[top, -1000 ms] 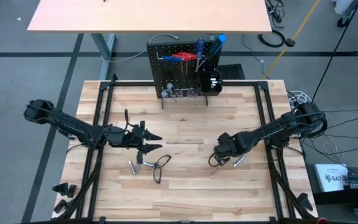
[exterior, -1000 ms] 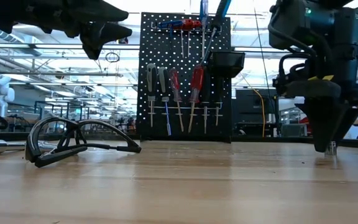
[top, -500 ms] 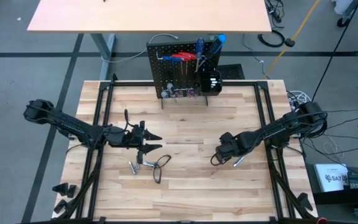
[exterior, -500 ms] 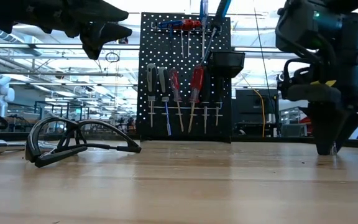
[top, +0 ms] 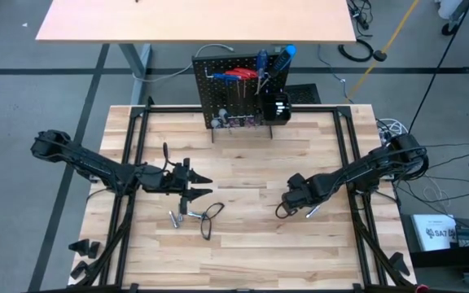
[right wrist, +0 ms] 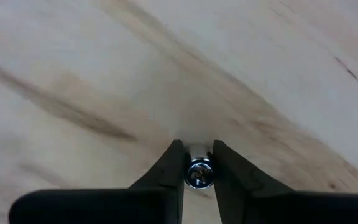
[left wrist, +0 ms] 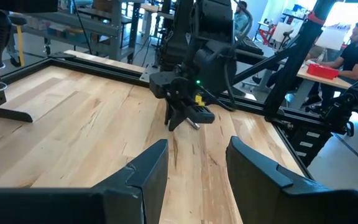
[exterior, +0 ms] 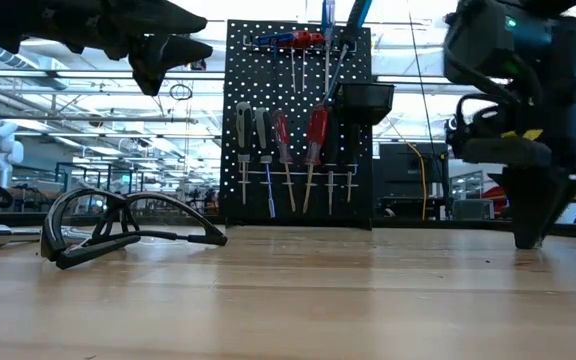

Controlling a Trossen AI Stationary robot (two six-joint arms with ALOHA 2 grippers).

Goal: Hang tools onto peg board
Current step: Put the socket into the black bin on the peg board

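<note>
Closing in since a second ago, right gripper (right wrist: 199,163) pinches silver bit (right wrist: 199,173); left gripper (top: 199,185) hovers open, glasses at five o'clock.

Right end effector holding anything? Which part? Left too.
Right end effector pinches a small silver bit at its end, down on the tabletop. Left end effector is open, holding nothing.

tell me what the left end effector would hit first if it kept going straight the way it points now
Probably the right end effector: the left wrist view looks out between the left end effector's open fingers across bare table straight at it. Depth is hard to judge.
</note>
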